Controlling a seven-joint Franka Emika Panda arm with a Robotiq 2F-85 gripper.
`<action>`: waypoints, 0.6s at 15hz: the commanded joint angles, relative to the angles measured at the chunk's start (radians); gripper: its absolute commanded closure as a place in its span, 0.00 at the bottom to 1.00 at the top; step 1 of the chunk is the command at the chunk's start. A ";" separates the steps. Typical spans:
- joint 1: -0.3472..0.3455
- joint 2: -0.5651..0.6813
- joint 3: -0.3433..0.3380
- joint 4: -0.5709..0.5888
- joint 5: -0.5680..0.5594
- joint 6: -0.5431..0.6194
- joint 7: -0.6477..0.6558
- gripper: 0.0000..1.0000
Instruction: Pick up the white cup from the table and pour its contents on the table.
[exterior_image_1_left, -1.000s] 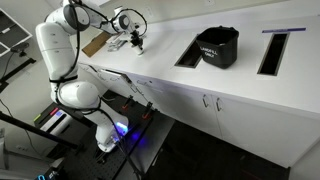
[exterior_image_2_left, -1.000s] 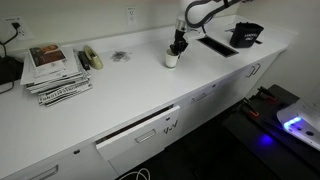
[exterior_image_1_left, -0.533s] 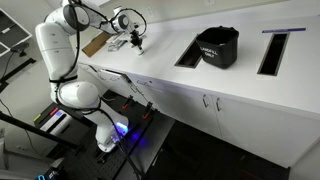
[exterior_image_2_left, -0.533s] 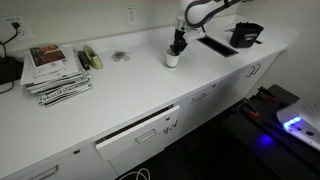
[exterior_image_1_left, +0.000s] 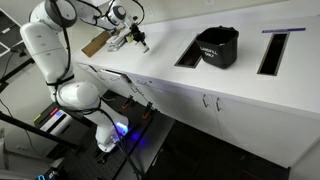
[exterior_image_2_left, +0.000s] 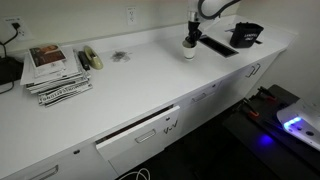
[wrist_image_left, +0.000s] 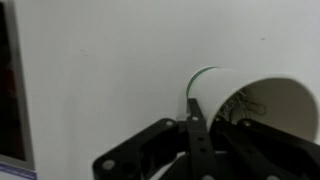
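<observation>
My gripper (wrist_image_left: 205, 122) is shut on the rim of the white cup (wrist_image_left: 240, 95). One finger lies along the cup's outer wall. The cup's mouth faces the wrist camera, and a few thin light bits of contents (wrist_image_left: 248, 103) show inside it. In both exterior views the gripper (exterior_image_2_left: 191, 38) (exterior_image_1_left: 140, 38) holds the cup (exterior_image_2_left: 189, 51) just above the white table (exterior_image_2_left: 130, 90), close to a dark cut-out (exterior_image_2_left: 214, 46). The cup is clear of the surface.
A black bin (exterior_image_2_left: 246, 36) (exterior_image_1_left: 217, 46) stands between two cut-outs (exterior_image_1_left: 189, 50) (exterior_image_1_left: 273, 52). A brown cardboard piece (exterior_image_1_left: 95, 43) lies to the left of the gripper. Stacked magazines (exterior_image_2_left: 55, 70) and a small dark smudge of bits (exterior_image_2_left: 120, 57) lie further along the table.
My gripper has carried the white cup along the table towards the cut-out and the black bin. The arm's upper links have swung with it.
</observation>
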 joint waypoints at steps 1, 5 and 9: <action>0.013 -0.080 -0.034 -0.082 -0.167 -0.060 0.092 0.99; 0.027 -0.054 -0.036 -0.089 -0.340 -0.120 0.201 0.99; 0.070 -0.023 -0.016 -0.084 -0.512 -0.238 0.325 0.99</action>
